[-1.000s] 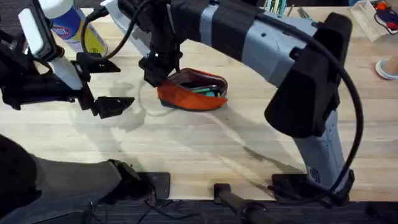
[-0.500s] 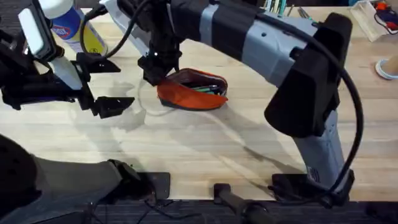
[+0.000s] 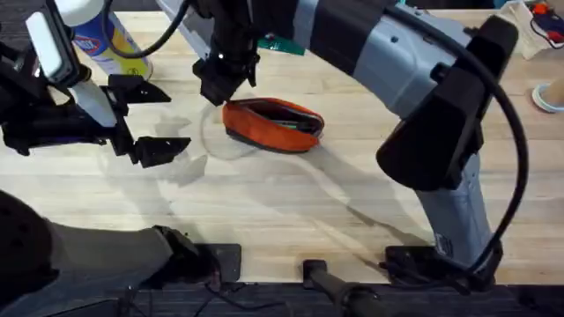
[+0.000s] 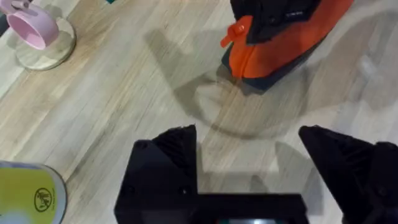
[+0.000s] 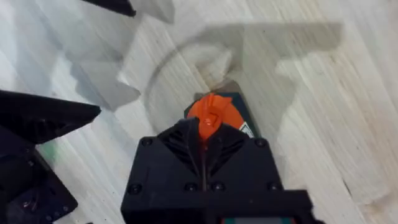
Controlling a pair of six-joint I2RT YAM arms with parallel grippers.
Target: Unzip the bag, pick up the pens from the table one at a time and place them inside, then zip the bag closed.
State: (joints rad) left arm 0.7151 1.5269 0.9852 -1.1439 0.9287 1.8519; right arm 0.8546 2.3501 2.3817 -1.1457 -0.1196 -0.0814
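From overhead, we see the bag (image 3: 271,126) lying on the table (image 3: 282,211), its mouth part open with a green pen (image 3: 295,124) inside. We judge it soft and light, best worked by its red pull (image 3: 226,109), where the right gripper (image 3: 218,88) sits.

In the left wrist view, our left gripper (image 4: 249,149) is spread wide, empty, short of the bag's pull end.

In the right wrist view, the fingers are closed, pinching the pull at that end.
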